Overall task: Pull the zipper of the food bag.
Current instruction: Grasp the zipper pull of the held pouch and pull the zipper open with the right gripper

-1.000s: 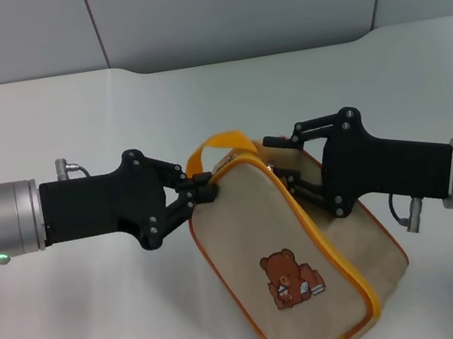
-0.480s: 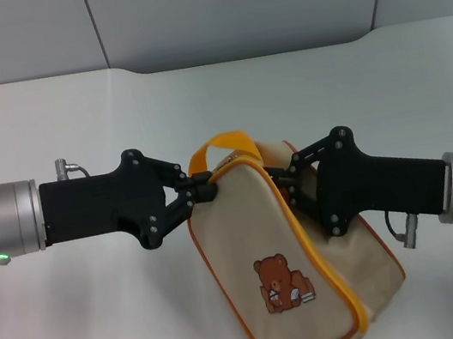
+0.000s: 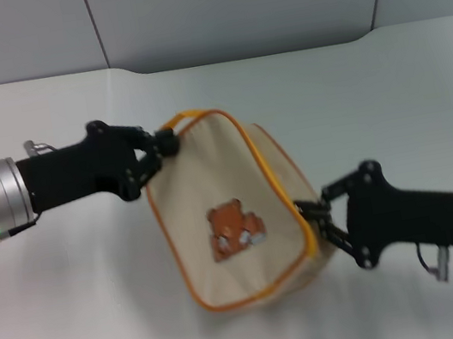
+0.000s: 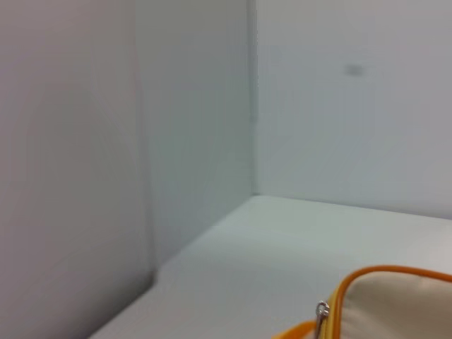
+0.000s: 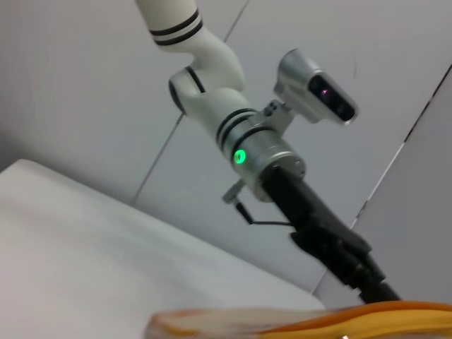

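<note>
The beige food bag (image 3: 216,184) with orange-yellow piping and a brown bear print (image 3: 235,229) hangs stretched between my two grippers over the white table. My left gripper (image 3: 162,145) is shut on the bag's upper left corner by the loop handle. My right gripper (image 3: 311,216) is shut on the bag's orange-yellow edging at its lower right, where the zipper track runs. The pull tab is hidden between its fingers. The left wrist view shows the bag's corner (image 4: 395,304) with a small silver ring (image 4: 322,309). The right wrist view shows the bag's orange edge (image 5: 318,325) and the left arm (image 5: 311,212).
The white table (image 3: 370,93) spreads all around the bag. Grey wall panels (image 3: 225,4) close off the back edge. No other objects are in view.
My right gripper has slid down and to the right along the bag's edging. My left gripper has shifted left and slightly up, and the bag has swung left and stretched out.
</note>
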Robot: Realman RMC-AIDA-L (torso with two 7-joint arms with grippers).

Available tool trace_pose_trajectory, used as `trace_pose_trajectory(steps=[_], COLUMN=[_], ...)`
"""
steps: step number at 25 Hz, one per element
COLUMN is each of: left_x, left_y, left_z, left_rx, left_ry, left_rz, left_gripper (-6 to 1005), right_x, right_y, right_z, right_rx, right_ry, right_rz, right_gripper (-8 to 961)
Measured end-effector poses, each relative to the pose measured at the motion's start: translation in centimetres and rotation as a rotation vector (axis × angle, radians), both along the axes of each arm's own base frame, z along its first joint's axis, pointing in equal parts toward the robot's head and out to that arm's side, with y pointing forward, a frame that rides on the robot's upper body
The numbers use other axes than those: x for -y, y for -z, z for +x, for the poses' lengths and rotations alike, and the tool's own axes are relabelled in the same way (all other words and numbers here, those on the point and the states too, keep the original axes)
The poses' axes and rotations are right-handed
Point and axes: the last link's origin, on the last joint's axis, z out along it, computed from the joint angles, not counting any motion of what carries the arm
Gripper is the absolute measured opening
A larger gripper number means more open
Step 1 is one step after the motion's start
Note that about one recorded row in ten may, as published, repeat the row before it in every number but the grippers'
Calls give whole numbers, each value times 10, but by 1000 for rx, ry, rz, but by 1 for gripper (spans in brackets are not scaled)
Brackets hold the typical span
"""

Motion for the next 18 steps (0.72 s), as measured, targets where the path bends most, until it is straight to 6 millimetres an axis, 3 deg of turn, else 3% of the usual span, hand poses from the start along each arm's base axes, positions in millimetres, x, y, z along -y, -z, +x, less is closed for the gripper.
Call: trace_pose_trajectory(steps=[7, 14, 18], left_x=[-4, -1, 0], left_y=[1, 3, 5], left_z=[-8, -10, -8], left_rx=[0, 15, 37], left_ry=[-66, -76, -91], left_rz=[41, 36, 31], left_gripper=[58, 38, 39], right_x=[16, 14, 12], right_y=[-4, -15, -20], right_z=[19, 24, 23], right_rx=[-7, -97, -130], right_ry=[75, 214, 264], right_rz=[-2, -17, -63], right_gripper=[2, 5, 146])
